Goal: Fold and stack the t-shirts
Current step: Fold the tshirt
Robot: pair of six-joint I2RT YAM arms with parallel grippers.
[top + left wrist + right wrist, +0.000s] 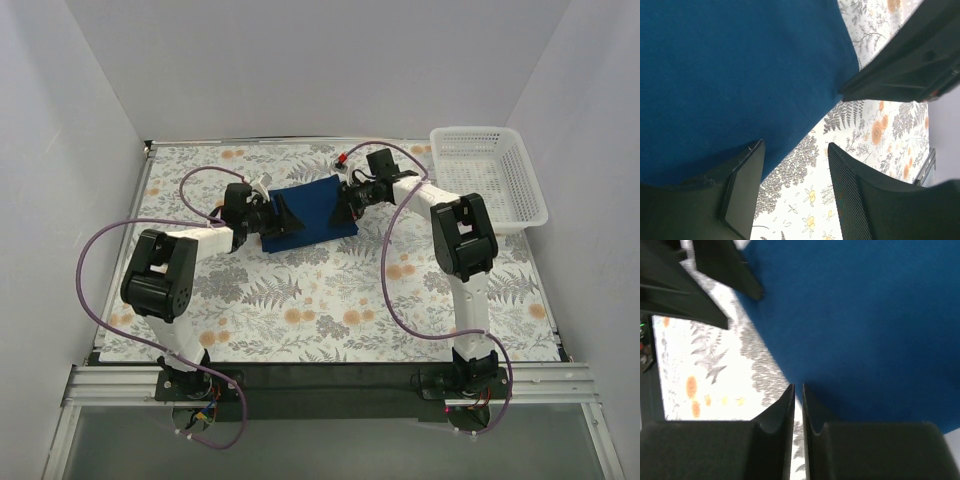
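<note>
A navy blue t-shirt (312,210) lies folded into a small rectangle on the floral tablecloth at the middle back; its print is hidden. My left gripper (276,216) is at the shirt's left edge. In the left wrist view the left gripper (795,172) is open and empty over the cloth, one finger beside the shirt's (730,75) edge. My right gripper (346,205) is at the shirt's right edge. In the right wrist view the right gripper (797,390) is shut with only a thin gap and nothing in it, its tips at the edge of the shirt (865,315).
A white plastic lattice basket (490,175) stands at the back right corner. The floral tablecloth (330,300) covers the table. Purple cables loop from both arms. Each gripper shows in the other's wrist view: the right one (910,65) and the left one (715,270).
</note>
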